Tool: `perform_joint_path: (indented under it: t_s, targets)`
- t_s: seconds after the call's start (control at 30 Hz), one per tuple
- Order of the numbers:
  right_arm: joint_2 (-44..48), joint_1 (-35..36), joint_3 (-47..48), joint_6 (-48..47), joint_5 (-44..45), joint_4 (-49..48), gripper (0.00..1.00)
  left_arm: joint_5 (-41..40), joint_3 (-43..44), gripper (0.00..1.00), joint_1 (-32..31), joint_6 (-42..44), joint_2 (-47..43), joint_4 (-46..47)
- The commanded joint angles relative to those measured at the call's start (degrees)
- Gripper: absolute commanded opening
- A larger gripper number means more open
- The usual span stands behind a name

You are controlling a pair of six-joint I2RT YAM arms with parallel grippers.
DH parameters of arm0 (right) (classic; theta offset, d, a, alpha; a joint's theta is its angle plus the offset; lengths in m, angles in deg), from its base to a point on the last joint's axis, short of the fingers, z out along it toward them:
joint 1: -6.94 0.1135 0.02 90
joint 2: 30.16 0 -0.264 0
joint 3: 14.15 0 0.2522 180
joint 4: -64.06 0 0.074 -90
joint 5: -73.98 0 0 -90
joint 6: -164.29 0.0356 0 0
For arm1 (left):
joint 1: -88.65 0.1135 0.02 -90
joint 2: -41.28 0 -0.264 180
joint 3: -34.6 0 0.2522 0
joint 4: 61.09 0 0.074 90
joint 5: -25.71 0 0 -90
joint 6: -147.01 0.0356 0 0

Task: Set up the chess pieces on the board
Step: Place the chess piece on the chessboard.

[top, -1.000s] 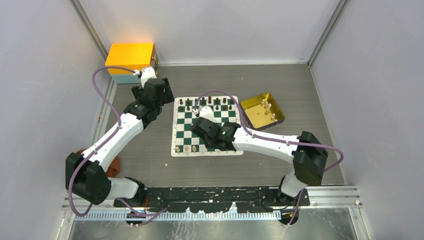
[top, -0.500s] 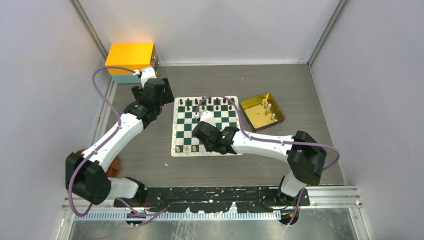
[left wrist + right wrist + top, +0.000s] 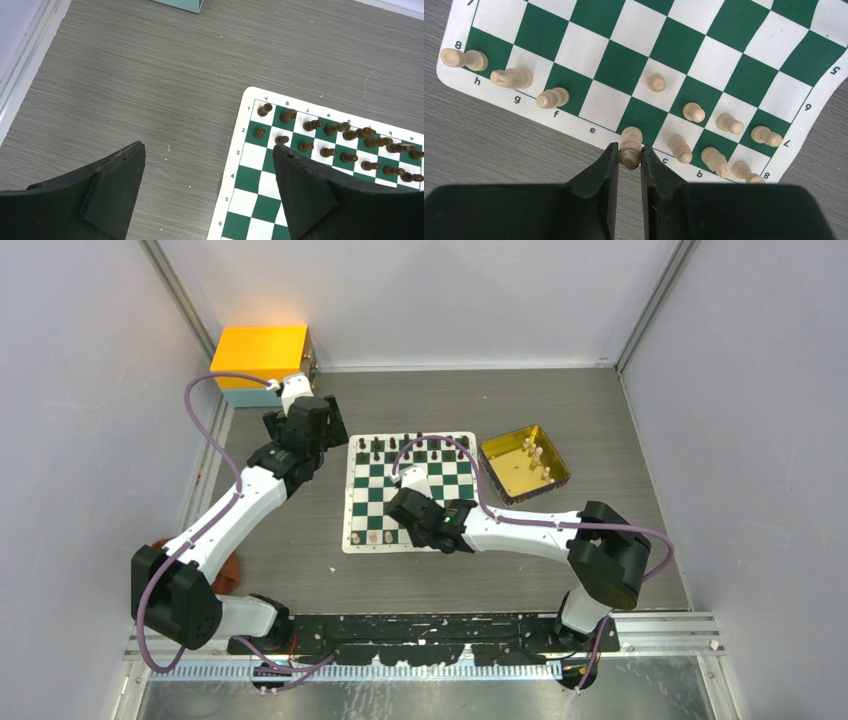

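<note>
You're pinching a cream piece (image 3: 630, 144) in the right fingers (image 3: 608, 167) (left fingers (image 3: 117, 177) spread). Release it tilted and neighbours (image 3: 680, 148) may topple.

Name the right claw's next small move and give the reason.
Probably lower the pale chess piece onto the green edge-row square beneath it, then open the right claw. The claw is shut on the piece, and that square, between the e and c labels on the board, holds no other piece.

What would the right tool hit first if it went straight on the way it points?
Probably the board: the pale piece pinched in the right tool would touch its edge row first; the gap is unclear.
</note>
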Motion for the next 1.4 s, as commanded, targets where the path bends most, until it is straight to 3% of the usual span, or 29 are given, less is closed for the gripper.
perform_joint_path:
  t_s: [0.0, 1.13, 1.37]
  targets:
    - [0.0, 0.4, -0.3, -0.4, 0.7, -3.4, 0.0, -0.3, 0.7, 0.98, 0.3, -0.3, -0.7, 0.8]
    - [-1.5, -1.8, -1.9, -1.0, 0.5, -5.4, 0.01, -0.3, 1.1, 0.98, 0.3, 0.3, 0.3, 1.1]
    - [-1.9, -1.8, -1.9, -0.8, -0.1, -5.2, 0.17, -0.3, 0.9, 0.98, 0.3, 0.2, 0.2, 1.1]
